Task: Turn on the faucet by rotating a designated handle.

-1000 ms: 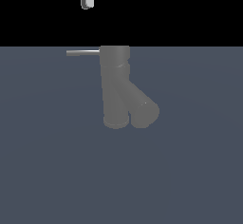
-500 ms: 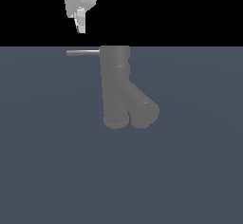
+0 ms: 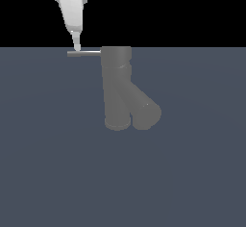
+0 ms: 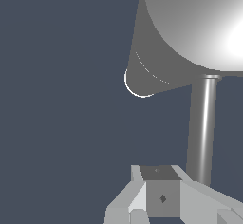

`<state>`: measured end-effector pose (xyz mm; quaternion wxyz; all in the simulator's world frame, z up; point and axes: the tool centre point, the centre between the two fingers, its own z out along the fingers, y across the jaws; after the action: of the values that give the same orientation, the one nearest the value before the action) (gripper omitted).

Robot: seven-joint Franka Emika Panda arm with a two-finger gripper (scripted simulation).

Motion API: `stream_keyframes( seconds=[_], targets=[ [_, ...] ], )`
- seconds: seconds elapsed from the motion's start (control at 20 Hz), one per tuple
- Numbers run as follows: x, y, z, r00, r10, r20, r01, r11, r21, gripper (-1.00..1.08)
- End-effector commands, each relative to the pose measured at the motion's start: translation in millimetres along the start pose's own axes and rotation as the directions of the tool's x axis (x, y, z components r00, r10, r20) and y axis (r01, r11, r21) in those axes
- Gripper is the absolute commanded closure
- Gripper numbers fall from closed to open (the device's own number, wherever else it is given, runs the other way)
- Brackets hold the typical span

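Note:
The dark-grey faucet (image 3: 117, 89) stands upright on the floor, and a thick branch (image 3: 145, 110) slants off it toward the exterior view's right. Its thin light-grey handle (image 3: 84, 53) sticks out sideways from the top toward the exterior view's left. My white gripper (image 3: 77, 46) hangs from above with its narrow tip just over the handle's free end, touching or nearly touching it. In the wrist view the faucet's top (image 4: 194, 23) looms large, the handle (image 4: 203, 128) runs alongside my gripper (image 4: 161, 204), and the fingers look pressed together with nothing between them.
A flat blue-grey floor (image 3: 53, 163) spreads all around the faucet, under a black background. No other objects show.
My gripper has come down and toward the exterior view's left, from well above the handle to right at its free end. The faucet and handle have not moved.

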<state>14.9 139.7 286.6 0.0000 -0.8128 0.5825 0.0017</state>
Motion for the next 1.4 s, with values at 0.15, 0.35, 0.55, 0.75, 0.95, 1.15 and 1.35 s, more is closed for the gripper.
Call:
stream_keyframes(
  seconds=[0.15,0.35,0.55,0.75,0.95,1.15,1.35],
  targets=[
    [-5.5,-8.9,13.1,0.999,0.050,-0.002,-0.050,0.999,0.002,1.08],
    [-7.1,-11.2,16.7,0.998,0.063,-0.003,-0.063,0.998,0.002,1.08],
    [-7.0,-11.3,16.9,0.998,0.064,-0.003,-0.064,0.998,0.002,1.08],
    [-7.3,-2.2,16.9,0.998,0.063,-0.003,-0.063,0.998,0.002,1.08],
    [-7.4,9.9,17.0,0.998,0.063,-0.003,-0.063,0.998,0.002,1.08],
    [-7.5,22.3,17.1,0.998,0.063,-0.003,-0.063,0.998,0.002,1.08],
    [-7.7,35.0,17.2,0.998,0.063,-0.003,-0.063,0.998,0.002,1.08]
  ],
)
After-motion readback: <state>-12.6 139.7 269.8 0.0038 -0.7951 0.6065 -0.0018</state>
